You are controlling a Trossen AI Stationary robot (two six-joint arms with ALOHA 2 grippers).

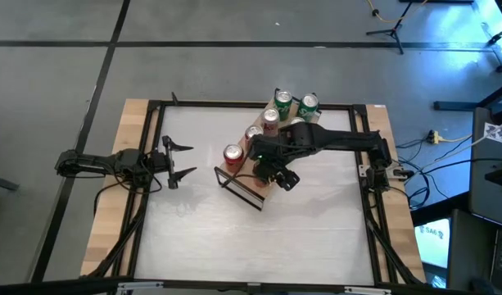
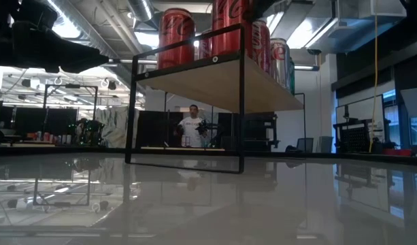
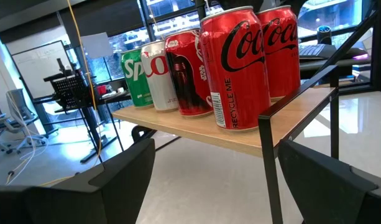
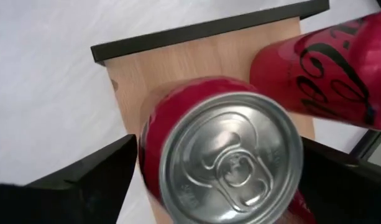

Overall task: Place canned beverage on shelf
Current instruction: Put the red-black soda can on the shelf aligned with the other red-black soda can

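Counter (image 1: 316, 221): pale glossy top, wood edges. Carries shelf (image 1: 244, 182), light-wood board in dark frame, angled. On shelf: red cans (image 3: 235, 68), green cans (image 1: 295, 105), upright, two abreast.

Bright ceiling strip lights (image 2: 137, 17) flare white in the low view and mirror as glare on the glossy tabletop (image 2: 208, 197), leaving the shelf (image 2: 222, 85) underside backlit. From above, light is even with soft shadows. The right wrist view blurs the nearest can top (image 4: 230, 158). Window daylight (image 3: 178, 15) washes out the left wrist background.
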